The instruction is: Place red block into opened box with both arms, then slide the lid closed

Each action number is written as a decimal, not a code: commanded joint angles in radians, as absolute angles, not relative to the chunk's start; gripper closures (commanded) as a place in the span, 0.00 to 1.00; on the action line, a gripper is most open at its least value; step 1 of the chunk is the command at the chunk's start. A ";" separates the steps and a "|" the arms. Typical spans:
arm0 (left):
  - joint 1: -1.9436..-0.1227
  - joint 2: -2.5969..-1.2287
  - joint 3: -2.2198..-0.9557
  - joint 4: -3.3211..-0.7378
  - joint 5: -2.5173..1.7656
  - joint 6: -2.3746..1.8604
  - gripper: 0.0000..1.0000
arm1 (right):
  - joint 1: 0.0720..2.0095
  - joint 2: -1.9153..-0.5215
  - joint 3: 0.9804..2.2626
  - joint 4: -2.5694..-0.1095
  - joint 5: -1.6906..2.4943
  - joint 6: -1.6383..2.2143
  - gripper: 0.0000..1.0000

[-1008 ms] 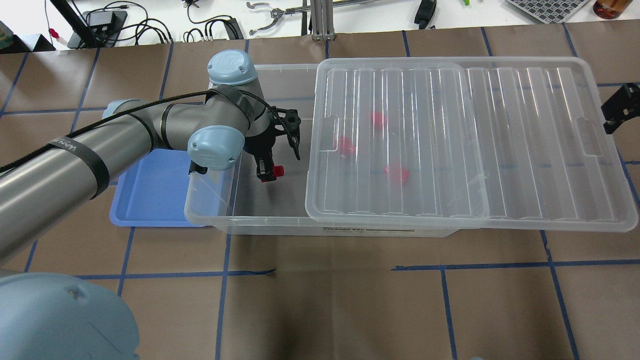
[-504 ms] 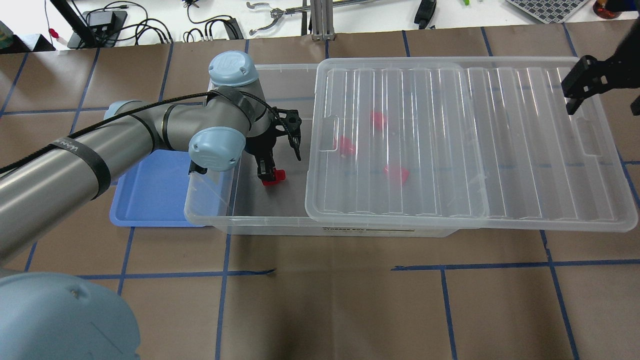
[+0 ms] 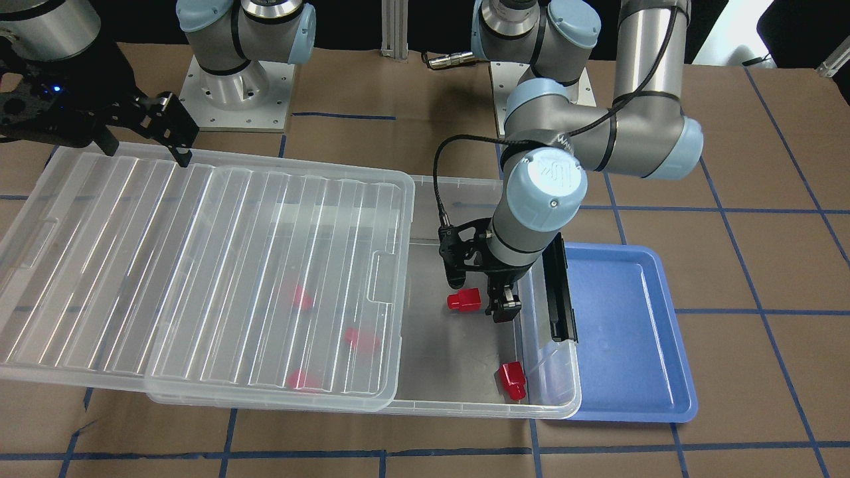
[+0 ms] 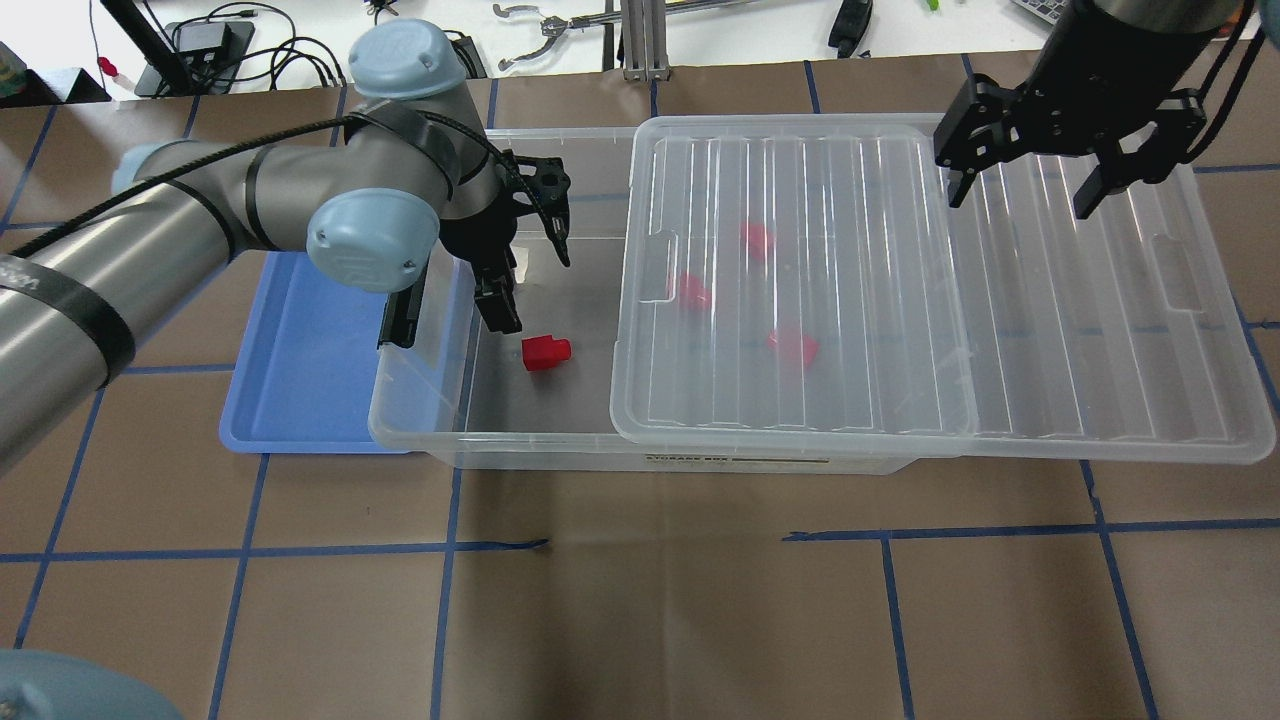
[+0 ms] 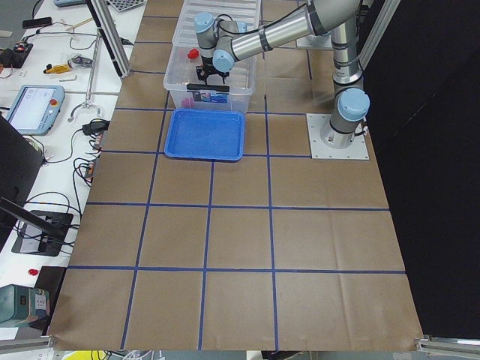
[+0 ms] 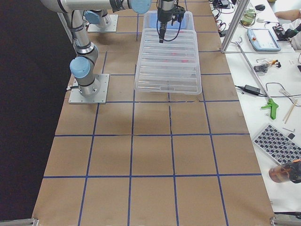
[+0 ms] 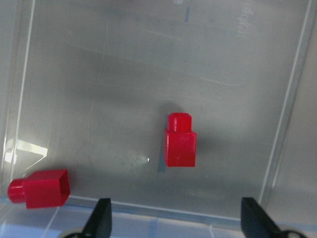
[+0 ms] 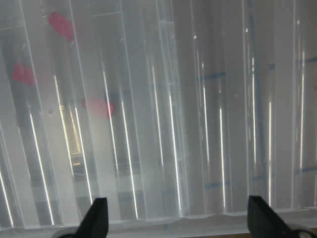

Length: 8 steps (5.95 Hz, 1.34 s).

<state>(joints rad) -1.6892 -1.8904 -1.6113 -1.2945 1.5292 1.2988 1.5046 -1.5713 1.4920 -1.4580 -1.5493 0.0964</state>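
Note:
A red block (image 4: 546,353) (image 3: 463,299) (image 7: 180,141) lies free on the floor of the clear box (image 4: 520,450) in its uncovered left end. My left gripper (image 4: 528,280) (image 3: 477,282) (image 7: 177,218) hangs open just above and behind it, holding nothing. The ridged clear lid (image 4: 1050,300) (image 3: 133,265) sits slid to the right, overhanging the box. Three more red blocks (image 4: 793,347) show through it. My right gripper (image 4: 1022,190) (image 8: 181,215) is open above the lid's far edge, apart from it.
Another red block (image 3: 512,380) (image 7: 39,188) rests in the box corner near the black clip (image 3: 561,292). A blue tray (image 4: 310,370) lies against the box's left end. Cables and tools line the white bench beyond the table.
My left gripper opened, let the red block drop onto the box floor and drew back upward. My right arm swung in from the right edge to above the lid.

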 commanded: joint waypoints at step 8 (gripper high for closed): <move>-1.600 -1.599 -1.483 -1.597 1.526 0.514 0.02 | 1.453 -1.562 1.497 -1.498 -1.555 -0.045 0.00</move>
<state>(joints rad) -1.5987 -1.6167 -1.4756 -1.6210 1.5245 0.7263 1.4988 -1.5646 1.4948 -1.4795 -1.5514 0.0271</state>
